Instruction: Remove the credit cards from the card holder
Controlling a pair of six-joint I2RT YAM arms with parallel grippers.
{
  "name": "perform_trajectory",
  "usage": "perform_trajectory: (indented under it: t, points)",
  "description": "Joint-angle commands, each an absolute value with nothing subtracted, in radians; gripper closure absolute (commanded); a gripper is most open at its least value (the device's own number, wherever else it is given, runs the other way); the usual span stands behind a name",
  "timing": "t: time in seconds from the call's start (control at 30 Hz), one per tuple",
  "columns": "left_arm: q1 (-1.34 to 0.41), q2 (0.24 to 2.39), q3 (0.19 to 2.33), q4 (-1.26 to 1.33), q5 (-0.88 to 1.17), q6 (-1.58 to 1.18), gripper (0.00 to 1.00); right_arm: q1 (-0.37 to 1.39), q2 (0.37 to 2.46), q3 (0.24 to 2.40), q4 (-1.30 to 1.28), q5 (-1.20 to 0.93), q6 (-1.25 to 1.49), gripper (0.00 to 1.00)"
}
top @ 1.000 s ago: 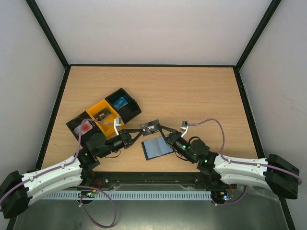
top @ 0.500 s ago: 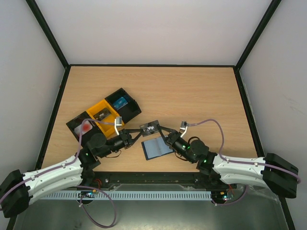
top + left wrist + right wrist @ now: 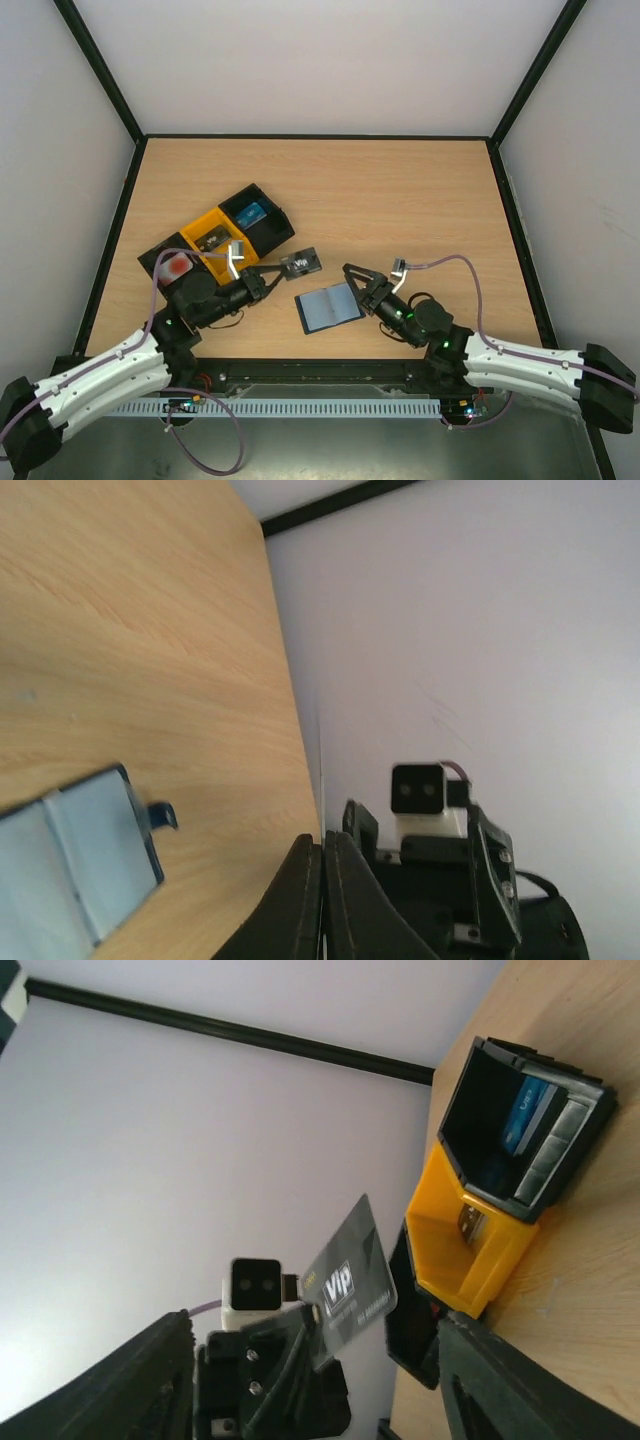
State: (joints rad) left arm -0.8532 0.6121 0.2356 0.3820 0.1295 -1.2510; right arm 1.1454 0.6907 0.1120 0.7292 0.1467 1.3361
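Observation:
A dark grey credit card (image 3: 301, 263) marked VIP hangs above the table, and my left gripper (image 3: 283, 265) is shut on its edge. In the right wrist view the same card (image 3: 348, 1282) sticks up from the left gripper (image 3: 312, 1328). The card holder (image 3: 328, 307) lies open on the table, grey-blue panels up, just below the card; it also shows in the left wrist view (image 3: 78, 865). My right gripper (image 3: 356, 285) stands open beside the holder's right edge, with nothing between its fingers (image 3: 522, 1385). In the left wrist view my left fingers (image 3: 300, 900) are pressed together.
Three joined trays sit at the left: a black one (image 3: 268, 232) with a blue card (image 3: 252, 213), a yellow one (image 3: 222, 258) with a dark card (image 3: 211, 240), a black one (image 3: 157, 260) with a white, red-marked card (image 3: 178, 266). Black frame rails edge the table.
My right gripper has opened, let go of the VIP card and drawn back to the right. The left gripper keeps the card and has carried it slightly left, toward the trays.

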Motion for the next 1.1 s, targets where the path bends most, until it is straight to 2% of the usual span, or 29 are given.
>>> perform_trajectory:
  t: [0.0, 0.13, 0.2, 0.23, 0.53, 0.77, 1.07]
  points:
    - [-0.76, 0.556, 0.316, 0.18, 0.124, -1.144, 0.97, 1.146, 0.618, 0.116, 0.552, 0.176, 1.275, 0.29]
    - [-0.628, 0.548, 0.39, 0.02, 0.181, -1.087, 0.97, 1.146, 0.579, 0.098, 0.511, 0.15, 1.272, 0.15]
    - [-0.56, 0.555, 0.423, -0.03, 0.224, -1.053, 0.97, 1.146, 0.567, 0.097, 0.488, 0.133, 1.264, 0.03]
    - [-0.527, 0.561, 0.439, -0.057, 0.243, -1.035, 0.97, 1.147, 0.56, 0.097, 0.478, 0.127, 1.259, 0.02]
    - [-0.2, 0.671, 0.539, -0.208, 0.42, -0.875, 0.97, 1.146, 0.487, 0.099, 0.376, 0.124, 1.219, 0.02]
    - [0.019, 0.776, 0.59, -0.31, 0.46, -0.746, 0.97, 1.146, 0.401, 0.097, 0.296, 0.155, 1.204, 0.02]
    - [0.139, 0.936, 0.629, -0.301, 0.436, -0.678, 0.97, 1.147, 0.308, 0.102, 0.218, 0.191, 1.19, 0.02]
